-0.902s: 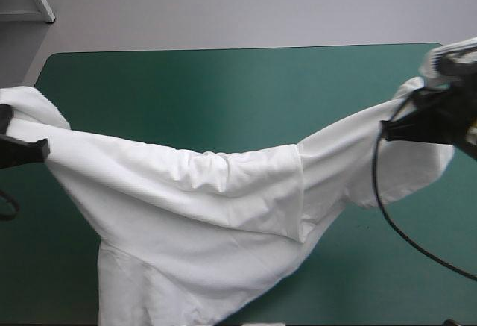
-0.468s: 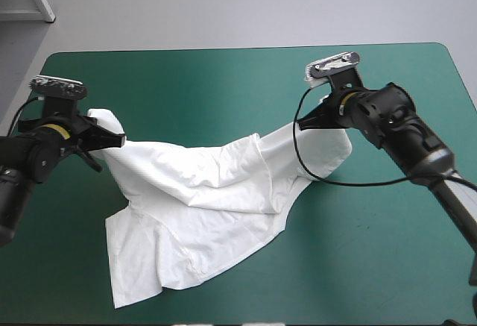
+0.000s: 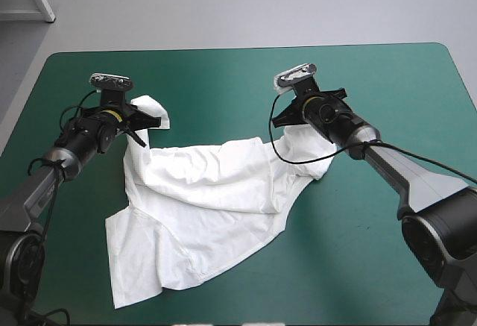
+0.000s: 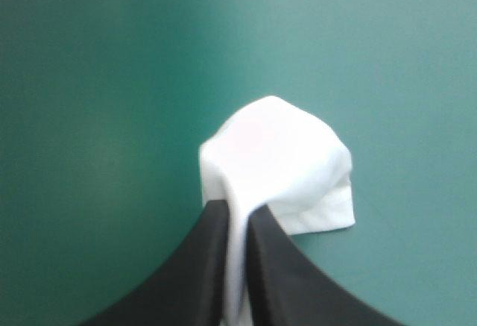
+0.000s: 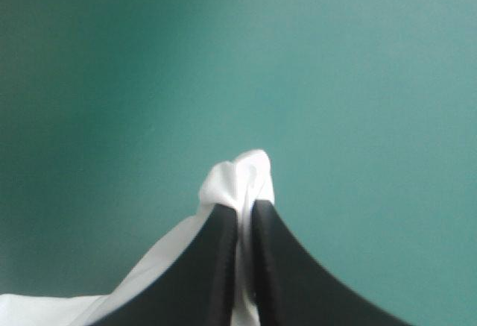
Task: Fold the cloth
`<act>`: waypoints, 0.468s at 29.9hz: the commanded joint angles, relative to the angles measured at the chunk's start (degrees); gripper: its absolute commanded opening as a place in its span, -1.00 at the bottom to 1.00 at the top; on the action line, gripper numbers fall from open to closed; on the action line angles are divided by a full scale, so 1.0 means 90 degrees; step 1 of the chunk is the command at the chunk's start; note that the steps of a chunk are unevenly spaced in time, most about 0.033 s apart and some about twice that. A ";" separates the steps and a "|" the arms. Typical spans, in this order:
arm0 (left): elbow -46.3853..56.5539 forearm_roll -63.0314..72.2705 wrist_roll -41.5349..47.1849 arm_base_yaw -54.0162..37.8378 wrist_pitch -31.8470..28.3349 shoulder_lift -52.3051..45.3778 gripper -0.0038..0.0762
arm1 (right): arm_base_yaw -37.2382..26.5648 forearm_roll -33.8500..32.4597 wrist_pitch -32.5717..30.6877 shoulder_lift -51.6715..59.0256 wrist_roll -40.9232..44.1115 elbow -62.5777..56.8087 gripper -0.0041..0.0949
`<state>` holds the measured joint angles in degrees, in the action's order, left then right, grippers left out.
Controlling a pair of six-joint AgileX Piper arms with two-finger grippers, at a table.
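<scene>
The white T-shirt [image 3: 209, 207] lies rumpled across the middle of the teal-green table, its lower part spread toward the near left. My left gripper [image 3: 147, 121] is shut on one bunched corner at the shirt's far left; in the left wrist view [image 4: 237, 218] a white tuft [image 4: 279, 165] pokes out past the black fingertips. My right gripper [image 3: 287, 117] is shut on the far right corner, and the right wrist view [image 5: 244, 210] shows a small fold of T-shirt [image 5: 242, 177] pinched between its fingers. The cloth sags between the two grippers.
Bare teal-green cover [image 3: 402, 214] stretches to the right and along the far side [image 3: 216, 76]. The table's far edge runs just beyond both grippers.
Both grippers have come inward and down from the table's sides, still holding the shirt. The stretched, lifted cloth has slackened and settled onto the table.
</scene>
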<state>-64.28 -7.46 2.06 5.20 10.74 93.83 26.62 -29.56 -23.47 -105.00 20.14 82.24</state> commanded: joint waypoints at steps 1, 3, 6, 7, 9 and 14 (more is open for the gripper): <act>-0.0167 0.0028 0.0099 0.0025 -0.0846 -0.0057 -0.30 | -0.0067 -0.0226 0.0411 0.0211 0.0080 0.0330 -0.29; -0.0167 0.0028 0.0099 0.0025 -0.0818 -0.0043 0.15 | -0.0090 -0.0226 0.0336 0.0228 0.0096 0.0393 0.24; -0.0182 0.0004 0.0060 0.0025 -0.0502 -0.0313 0.50 | -0.0090 -0.0226 -0.0331 0.0414 0.0083 0.0657 0.72; -0.0216 0.0004 0.0047 0.0025 -0.0297 -0.0429 0.51 | -0.0090 -0.0226 -0.0535 0.0494 0.0083 0.0727 0.75; -0.0354 0.0004 0.0047 0.0025 0.0357 -0.0801 0.48 | -0.0090 -0.0181 -0.1081 0.0789 0.0083 0.0865 0.73; -0.0808 0.0030 0.0103 0.0025 0.2743 -0.1814 0.42 | -0.0090 0.0016 -0.2584 0.1642 -0.0015 0.0963 0.64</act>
<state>-67.77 -7.53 2.35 5.20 26.69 84.68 26.26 -28.95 -41.35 -97.05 20.82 88.67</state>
